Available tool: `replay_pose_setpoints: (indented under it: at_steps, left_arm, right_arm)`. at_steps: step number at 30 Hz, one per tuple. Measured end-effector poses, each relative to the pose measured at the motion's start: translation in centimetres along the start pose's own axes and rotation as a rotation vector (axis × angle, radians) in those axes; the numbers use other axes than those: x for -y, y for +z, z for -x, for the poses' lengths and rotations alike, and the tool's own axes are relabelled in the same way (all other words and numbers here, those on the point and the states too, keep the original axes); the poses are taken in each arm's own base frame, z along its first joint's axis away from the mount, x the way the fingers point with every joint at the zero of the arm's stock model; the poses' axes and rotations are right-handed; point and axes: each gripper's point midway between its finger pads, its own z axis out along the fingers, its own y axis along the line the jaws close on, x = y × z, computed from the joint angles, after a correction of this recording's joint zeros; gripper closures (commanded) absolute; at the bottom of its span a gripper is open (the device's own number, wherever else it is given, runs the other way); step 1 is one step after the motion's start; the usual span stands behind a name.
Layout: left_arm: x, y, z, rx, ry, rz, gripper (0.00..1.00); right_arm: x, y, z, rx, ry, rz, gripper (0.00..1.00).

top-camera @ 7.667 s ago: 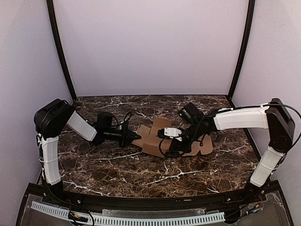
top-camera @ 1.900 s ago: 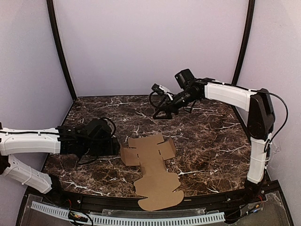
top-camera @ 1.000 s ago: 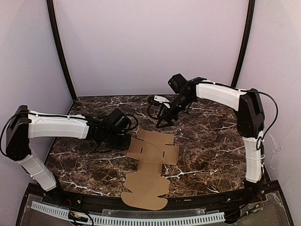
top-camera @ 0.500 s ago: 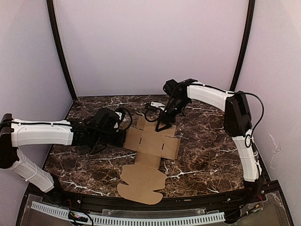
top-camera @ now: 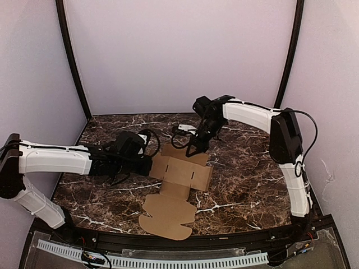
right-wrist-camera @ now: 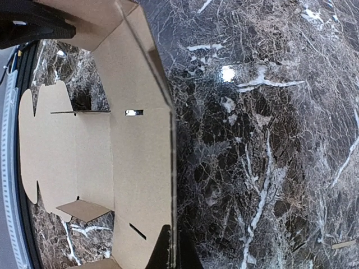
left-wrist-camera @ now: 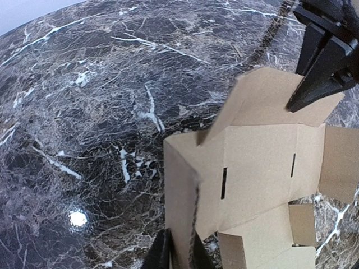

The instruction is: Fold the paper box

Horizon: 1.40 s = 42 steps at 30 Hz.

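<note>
The paper box point(top-camera: 182, 174) is a flat brown die-cut sheet on the marble table, its rounded tab end point(top-camera: 168, 221) towards the near edge. My left gripper point(top-camera: 149, 166) is opening around the sheet's left flap, which stands up on edge between its fingers point(left-wrist-camera: 180, 255). My right gripper point(top-camera: 189, 151) is shut on the far flap, whose thin edge runs between its fingers point(right-wrist-camera: 174, 255). The left wrist view shows the slotted panel point(left-wrist-camera: 263, 157) and the right gripper's black fingers point(left-wrist-camera: 320, 84) on the raised far flap. From the right wrist view I see the panel point(right-wrist-camera: 134, 157) and the left gripper point(right-wrist-camera: 33, 25).
The dark marble table point(top-camera: 252, 168) is walled in purple at the back and on both sides. Black frame poles point(top-camera: 72, 61) stand at the back corners. A white slotted rail point(top-camera: 168, 262) runs along the near edge.
The right gripper came to the far flap and shut on it. The sheet slid a little away from the near edge with the left gripper still on its left flap.
</note>
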Motion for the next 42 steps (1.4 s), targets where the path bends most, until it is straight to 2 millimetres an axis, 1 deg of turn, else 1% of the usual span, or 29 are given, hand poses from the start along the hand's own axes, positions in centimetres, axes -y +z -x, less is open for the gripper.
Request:
replay_pose_setpoints:
  at_steps: [1, 2, 3, 6, 7, 8, 10, 12, 14, 15, 17, 18, 20, 23, 25, 26, 28, 30, 33, 37, 39, 42]
  left_arm:
    - [0.1, 0.1, 0.1, 0.003, 0.000, -0.003, 0.70]
    - [0.1, 0.1, 0.1, 0.005, 0.010, -0.005, 0.62]
    - [0.3, 0.1, 0.2, 0.010, 0.013, -0.011, 0.59]
    - [0.5, -0.2, 0.6, 0.023, 0.050, -0.026, 0.42]
    - [0.5, -0.5, 0.7, 0.031, 0.060, -0.033, 0.38]
    - [0.5, -1.0, 0.9, 0.047, 0.070, -0.043, 0.31]
    - [0.1, -2.7, 1.2, 0.094, 0.080, -0.062, 0.23]
    - [-0.7, -5.2, 2.0, 0.179, 0.074, -0.081, 0.19]
    - [-1.6, -7.3, 2.9, 0.265, 0.046, -0.088, 0.20]
    - [-2.2, -8.1, 3.2, 0.303, 0.029, -0.085, 0.23]
    - [-3.4, -8.7, 3.6, 0.351, -0.008, -0.076, 0.28]
    - [-3.8, -8.6, 3.5, 0.358, -0.022, -0.069, 0.30]
    - [-4.6, -7.5, 2.8, 0.347, -0.042, -0.053, 0.36]
    - [-5.1, -4.9, 0.9, 0.281, -0.054, -0.039, 0.46]
    - [-5.2, -3.1, -0.3, 0.234, -0.057, -0.047, 0.48]
    - [-5.1, -2.2, -0.8, 0.212, -0.058, -0.056, 0.48]
    - [-4.6, -0.9, -1.3, 0.189, -0.063, -0.083, 0.49]
    - [-3.7, 0.2, -1.8, 0.171, -0.065, -0.132, 0.49]
    - [-1.6, 2.0, -3.0, 0.120, -0.057, -0.240, 0.47]
    - [0.6, 3.3, -4.4, 0.072, -0.045, -0.360, 0.44]
    - [1.6, 3.5, -4.3, 0.071, -0.039, -0.418, 0.43]
    - [3.0, 3.3, -3.3, 0.106, -0.031, -0.494, 0.42]
  right_arm:
    - [-0.1, 0.1, 0.0, -0.009, -0.009, -0.014, 1.00]
    - [-0.1, 0.2, -0.1, -0.021, -0.021, -0.035, 1.00]
    - [-0.1, 0.2, -0.2, -0.033, -0.033, -0.057, 1.00]
    - [-0.2, -0.5, 0.0, -0.057, -0.084, -0.134, 1.00]
    - [-0.2, -0.9, 0.2, -0.059, -0.102, -0.157, 1.00]
    - [-0.2, -1.3, 0.5, -0.061, -0.128, -0.186, 1.00]
    - [-0.3, -2.5, 1.1, -0.065, -0.180, -0.252, 1.00]
    - [-0.5, -3.6, 1.6, -0.068, -0.243, -0.326, 1.00]
    - [-0.9, -4.3, 2.0, -0.073, -0.304, -0.387, 1.00]
    - [-1.2, -4.3, 2.2, -0.076, -0.333, -0.407, 1.00]
    - [-1.8, -4.0, 2.2, -0.088, -0.393, -0.452, 1.00]
    - [-1.9, -3.8, 2.1, -0.094, -0.416, -0.468, 1.00]
    - [-2.0, -2.9, 1.5, -0.117, -0.459, -0.490, 1.00]
    - [-1.6, -1.7, 0.2, -0.148, -0.499, -0.506, 1.00]
    - [-1.4, -1.3, -0.2, -0.158, -0.515, -0.508, 1.00]
    - [-1.4, -1.3, -0.2, -0.159, -0.522, -0.507, 1.00]
    - [-1.4, -1.5, 0.2, -0.146, -0.531, -0.513, 1.00]
    - [-1.5, -1.6, 0.6, -0.133, -0.540, -0.517, 1.00]
    - [-1.6, -1.7, 0.9, -0.124, -0.558, -0.515, 1.00]
    - [-2.0, -1.8, 0.7, -0.123, -0.603, -0.513, 1.00]
    - [-2.2, -2.1, 0.8, -0.121, -0.630, -0.515, 1.00]
    - [-2.3, -2.9, 1.6, -0.104, -0.684, -0.540, 1.00]
